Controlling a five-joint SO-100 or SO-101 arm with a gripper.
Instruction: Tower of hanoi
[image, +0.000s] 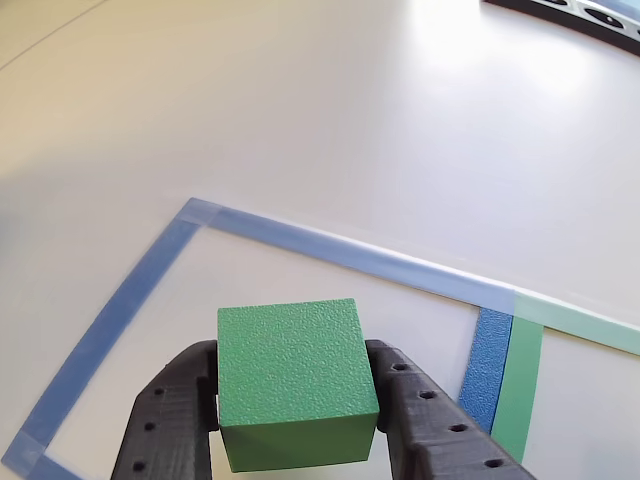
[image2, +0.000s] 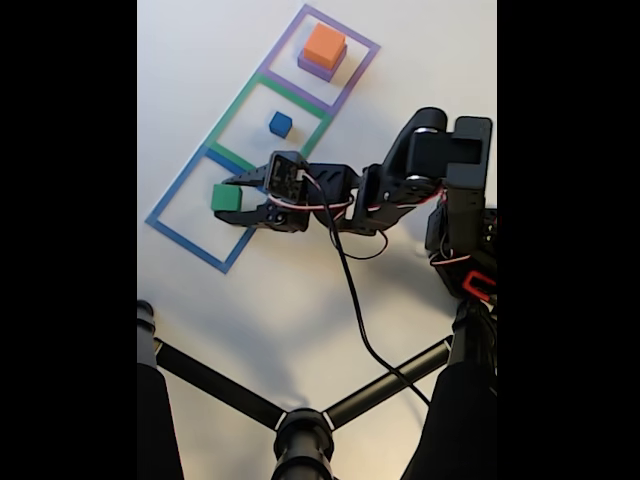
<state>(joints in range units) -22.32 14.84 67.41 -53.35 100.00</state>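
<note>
My black gripper is shut on the green block, with one finger on each side of it. In the fixed view the gripper holds the green block over the blue tape square; I cannot tell if the block touches the table. The small blue cube sits inside the green tape square. The orange block rests on the flat purple block inside the purple tape square.
The blue tape outline meets the green tape at the right in the other view. A black tripod and a cable lie on the white table near the arm's base.
</note>
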